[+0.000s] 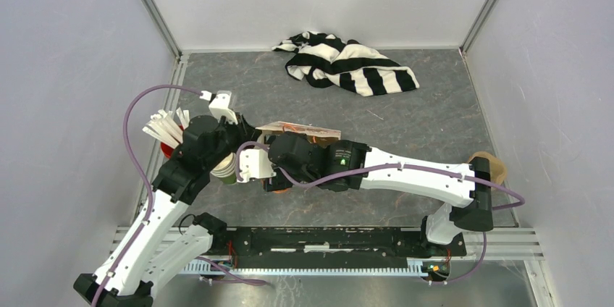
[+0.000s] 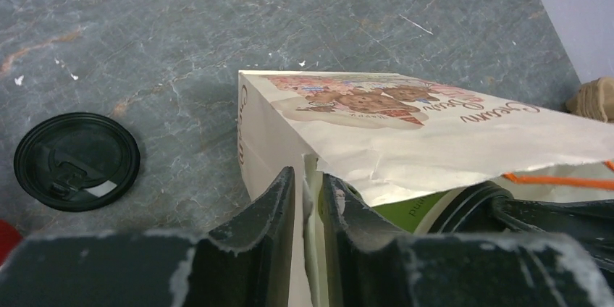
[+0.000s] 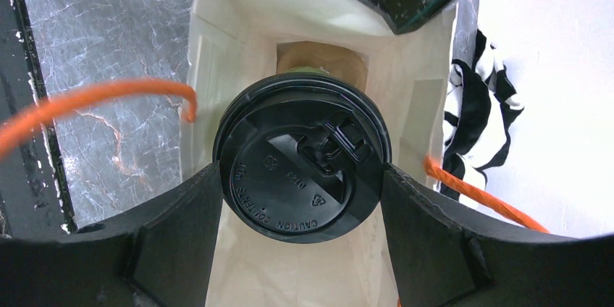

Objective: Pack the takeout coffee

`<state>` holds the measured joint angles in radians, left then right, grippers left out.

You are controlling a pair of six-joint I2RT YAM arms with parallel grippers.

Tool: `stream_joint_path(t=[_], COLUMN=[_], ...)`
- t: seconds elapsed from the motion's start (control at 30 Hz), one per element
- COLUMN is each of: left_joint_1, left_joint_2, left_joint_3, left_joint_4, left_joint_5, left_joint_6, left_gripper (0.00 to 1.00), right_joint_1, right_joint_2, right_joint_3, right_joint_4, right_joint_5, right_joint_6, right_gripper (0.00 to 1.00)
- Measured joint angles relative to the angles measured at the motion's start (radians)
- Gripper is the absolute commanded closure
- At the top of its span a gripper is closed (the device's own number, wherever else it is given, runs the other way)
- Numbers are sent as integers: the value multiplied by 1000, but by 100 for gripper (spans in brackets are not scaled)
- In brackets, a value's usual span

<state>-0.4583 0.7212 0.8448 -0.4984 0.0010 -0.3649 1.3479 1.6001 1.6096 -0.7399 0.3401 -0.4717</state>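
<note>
Grey marbled tabletop (image 1: pixel 434 119) boxed in by plain pale walls, nothing fancy. Up at 12 o'clock in the overhead view, black-and-white striped cloth (image 1: pixel 347 61) crumpled near the back wall. Over at 3 o'clock, small brown lump (image 1: pixel 492 162) by the right arm's elbow, too small to identify. Roughly dead centre, both arms bunched over a cream paper bag (image 2: pixel 405 140) with a cartoon bear print on its side and orange cord handles (image 3: pixel 108 97).

Left gripper (image 2: pixel 310 177) pinched on the bag's side wall right at the open rim, paper sandwiched between the two fingers. Right gripper (image 3: pixel 300 177) clamped on the takeout coffee (image 3: pixel 300 155), one finger at 9 o'clock of the black lid, the other at 3 o'clock, both pressed against its edge. Coffee inside the mouth of the bag, lid facing straight at the right wrist camera, bag walls all around it. Strip of green cup side peeking out under the rim in the left wrist view. Cup base on the bag floor or hanging above it: impossible to tell.

Loose black lid (image 2: pixel 77 161) flat on the table at 9 o'clock of the bag, well apart from it. Fan of white strips (image 1: pixel 165 127) at 9 o'clock in the overhead view, beside the left arm, with a red object (image 1: pixel 166 151) just below.
</note>
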Motion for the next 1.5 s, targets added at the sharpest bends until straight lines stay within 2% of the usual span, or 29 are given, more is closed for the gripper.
stream_joint_path(t=[0.17, 0.27, 0.43, 0.73, 0.87, 1.17, 1.5], left_joint_1=[-18, -22, -31, -76, -90, -107, -127], left_joint_2=[13, 28, 39, 80, 68, 24, 15], left_joint_3=[0, 0, 0, 9, 9, -10, -39], left_joint_4=[7, 0, -29, -48, -47, 16, 53], left_joint_5=[2, 1, 0, -81, -102, -115, -114], left_joint_6=[27, 37, 38, 76, 80, 110, 116], left_gripper=[63, 61, 65, 81, 86, 93, 97], right_joint_1=[-1, -1, -2, -3, -8, -14, -28], right_joint_2=[34, 47, 51, 51, 51, 50, 51], right_joint_3=[32, 36, 36, 38, 38, 47, 47], right_joint_4=[-10, -9, -8, -4, -29, -115, -124], right_joint_5=[-3, -6, -11, -8, 6, 58, 60], right_joint_6=[7, 16, 32, 45, 43, -2, -24], right_gripper=[83, 83, 83, 83, 83, 83, 84])
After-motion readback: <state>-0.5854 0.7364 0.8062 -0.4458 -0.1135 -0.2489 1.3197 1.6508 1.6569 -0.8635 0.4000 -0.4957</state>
